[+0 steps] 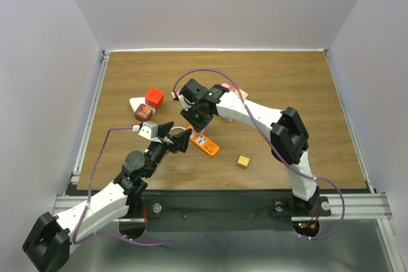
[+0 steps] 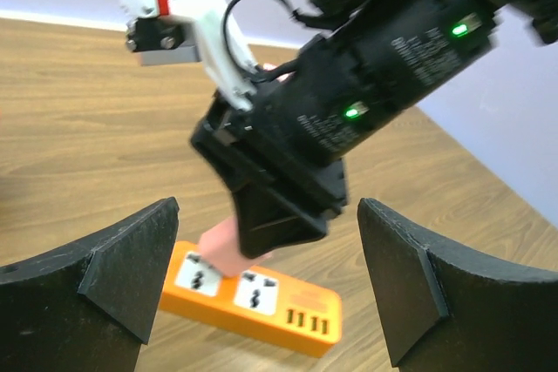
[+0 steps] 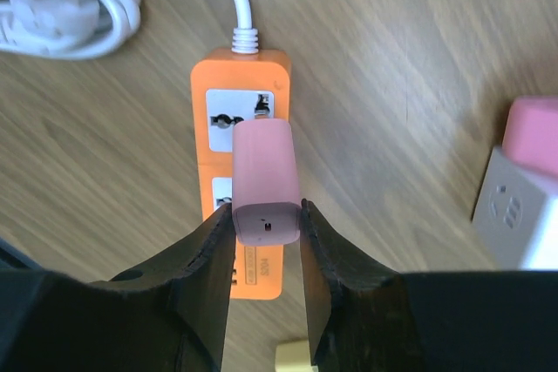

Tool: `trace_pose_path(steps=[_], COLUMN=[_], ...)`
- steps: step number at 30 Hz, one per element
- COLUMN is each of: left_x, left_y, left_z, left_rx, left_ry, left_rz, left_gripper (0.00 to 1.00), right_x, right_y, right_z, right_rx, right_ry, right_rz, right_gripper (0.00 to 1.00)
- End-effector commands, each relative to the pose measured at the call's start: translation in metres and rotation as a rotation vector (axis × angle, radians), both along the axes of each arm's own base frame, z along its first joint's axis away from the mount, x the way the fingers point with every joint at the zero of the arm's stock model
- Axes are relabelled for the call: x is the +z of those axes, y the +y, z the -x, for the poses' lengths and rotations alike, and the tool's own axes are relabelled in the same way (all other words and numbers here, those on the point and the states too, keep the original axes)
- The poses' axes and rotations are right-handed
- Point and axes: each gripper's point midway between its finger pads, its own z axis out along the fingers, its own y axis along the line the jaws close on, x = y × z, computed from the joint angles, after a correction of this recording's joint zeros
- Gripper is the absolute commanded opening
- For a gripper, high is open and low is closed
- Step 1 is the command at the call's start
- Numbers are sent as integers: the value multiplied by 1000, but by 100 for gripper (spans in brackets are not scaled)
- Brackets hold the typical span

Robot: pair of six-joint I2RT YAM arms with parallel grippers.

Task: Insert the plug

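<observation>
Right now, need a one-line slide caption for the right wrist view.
Right gripper holds the pink plug over the sockets of the orange power strip.

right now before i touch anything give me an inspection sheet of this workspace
surface: wooden table, no damage seen
job's things: orange power strip lying flat; pink plug at the socket nearest the cord, seating unclear
clutter: red cube, patterned cube, yellow block, white adapter
grippers: right hand shut on pink plug; left hand open, holding nothing
cables: white cord coiled beside the strip; purple cables along the arms
surroundings: white walls, metal rails
</observation>
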Motion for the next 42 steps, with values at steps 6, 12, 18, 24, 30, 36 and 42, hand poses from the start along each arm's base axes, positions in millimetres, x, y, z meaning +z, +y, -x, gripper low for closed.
trace_pose_path(steps=[6,12,18,24,30,36,42], left_x=[13,13,12,14,17,20,17], left_y=[-6,-8,-9,-12,-17,-20,-21], left_z=[6,8,9,12,18,26,24], left_rx=[-51,-63,-75,-97,-139,-180,-175], left_ry=[-67,-72,-77,-86,-110,-131,-117], left_rz=[18,17,13,10,10,22,15], left_gripper=[94,94,94,93,89,89,88], right_x=[25,9,3,0,2,-7,-18], right_y=[-4,16,17,27,48,58,58], right_z=[2,-9,-10,-17,-33,-39,-38], right_rx=[-15,10,33,100,176,298,353], right_ry=[-37,-19,-4,-12,-30,-45,-40], right_rz=[-46,-49,-24,-9,-15,-2,9], right_gripper=[22,22,22,22,23,25,26])
